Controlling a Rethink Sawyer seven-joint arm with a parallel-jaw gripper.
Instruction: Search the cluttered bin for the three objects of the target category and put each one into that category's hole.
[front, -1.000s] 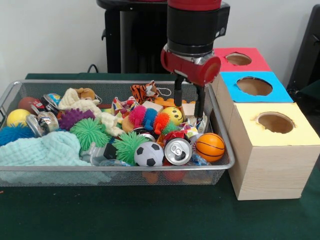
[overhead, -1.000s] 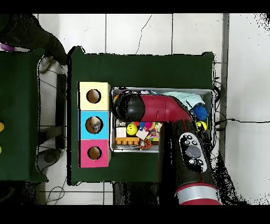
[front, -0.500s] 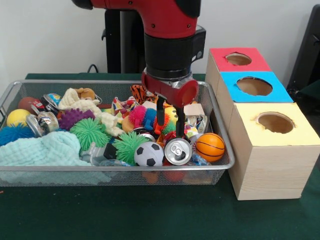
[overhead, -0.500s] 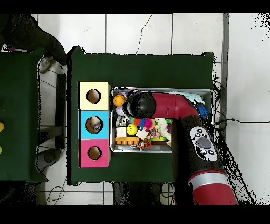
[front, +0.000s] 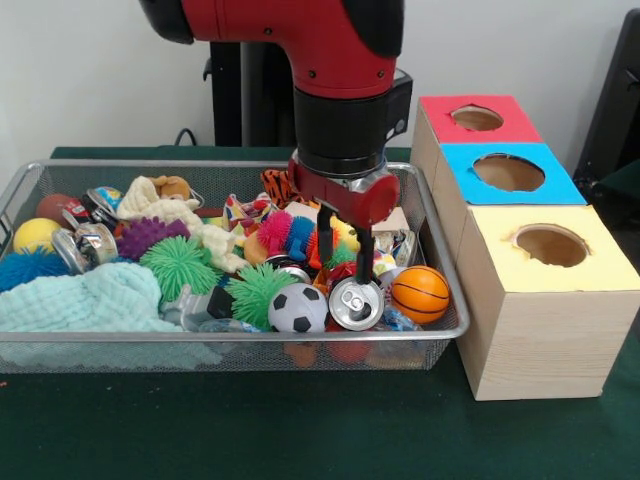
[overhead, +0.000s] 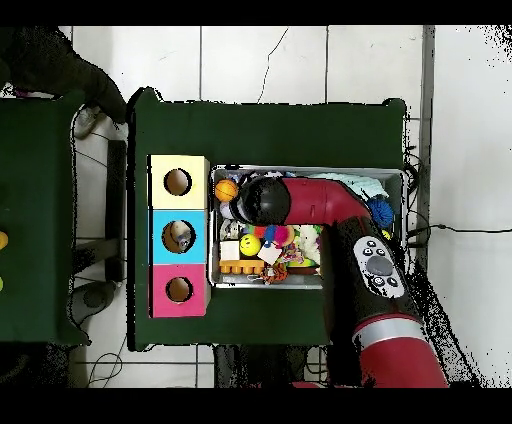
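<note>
Silver can (front: 355, 302) is lying open end outward at the front of the wire bin (front: 230, 338), between a soccer ball (front: 297, 309) and a small basketball (front: 420, 293). The gripper (front: 343, 252) is hanging just above the can, fingers spread and empty. Beside the bin, three boxes are standing in a row: yellow-topped (front: 548, 247), blue-topped (front: 509, 172) and red-topped (front: 476, 118), each with a hole.

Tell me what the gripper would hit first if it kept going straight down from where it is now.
Most likely the silver can: the open gripper points down with the can's top just below its fingertips. Depth is uncertain from the front view, so the toys behind the can could be met instead.
</note>
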